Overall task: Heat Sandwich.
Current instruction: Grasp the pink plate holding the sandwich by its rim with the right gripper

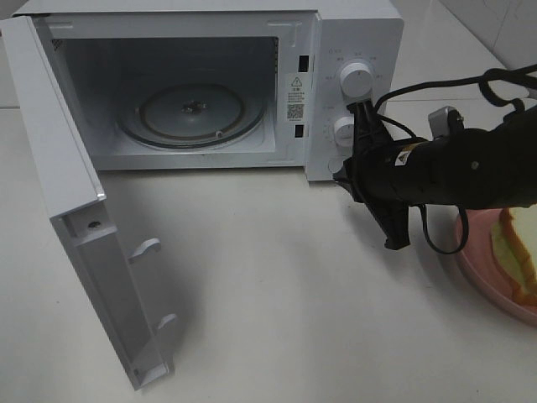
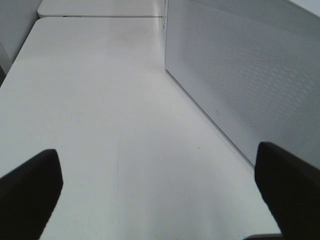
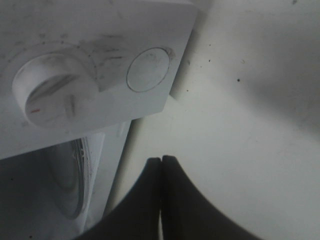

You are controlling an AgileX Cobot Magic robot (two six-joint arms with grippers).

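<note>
You've got right gripper [image 3: 161, 162] pinched together, empty, by the microwave [image 1: 357, 38] control panel; left gripper [image 2: 159, 172] jaws spread wide above the desk [image 1: 277, 294]; sandwich [image 1: 518, 243] on pink plate [image 1: 477, 267] at desk's right edge

The right hand [image 3: 161, 161] and arm [image 1: 478, 168] are cased in black, with black cables [image 1: 419, 88] looped alongside and a small yellowish label [image 1: 408, 154].
</note>
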